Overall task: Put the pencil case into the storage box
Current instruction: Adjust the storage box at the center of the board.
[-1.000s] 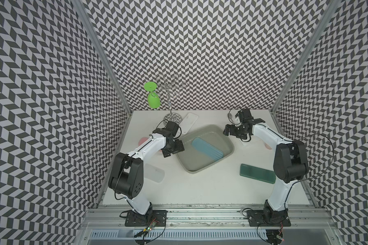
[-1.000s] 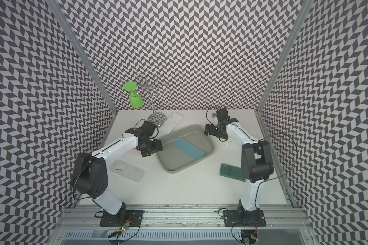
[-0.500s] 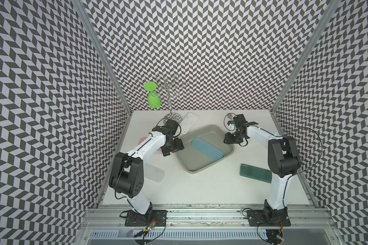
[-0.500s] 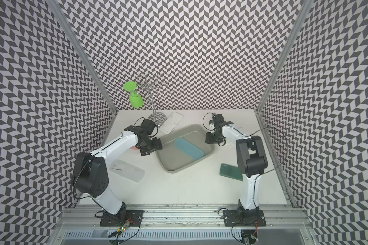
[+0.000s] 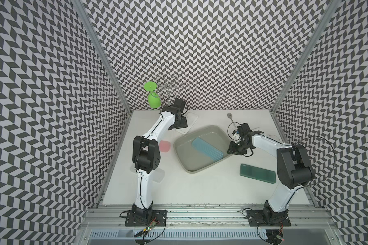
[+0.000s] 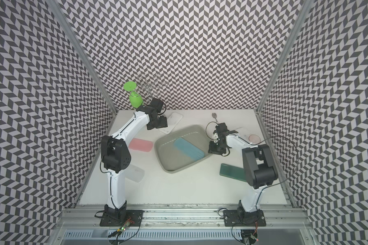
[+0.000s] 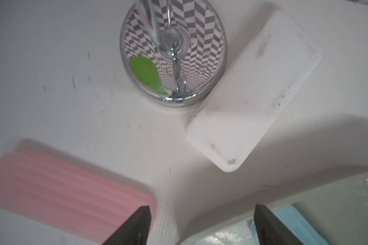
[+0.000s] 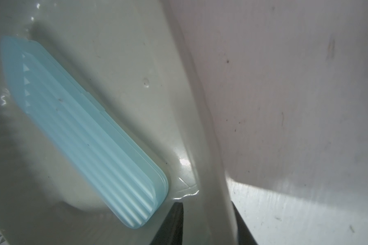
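Pencil case (image 5: 207,148), blue, lies flat inside storage box (image 5: 208,136) mid-frame in a top view, one end toward its lower-right corner; right hand (image 8: 205,212) pinches the rim beside that end, likely to steady the box, while left hand (image 7: 202,206) hangs wide open, empty, by pink case (image 7: 68,191) on bench (image 5: 189,191).

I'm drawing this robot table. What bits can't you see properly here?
- Clear case: in a top view, left arm covers most of it.
- Dark green case: in a top view, right arm hides one end.
- Right gripper: wrist picture's edge cuts its fingers off, so its grip on the storage box rim is unsure.
- Spoon at the back: in a top view, right arm hides part of its handle.
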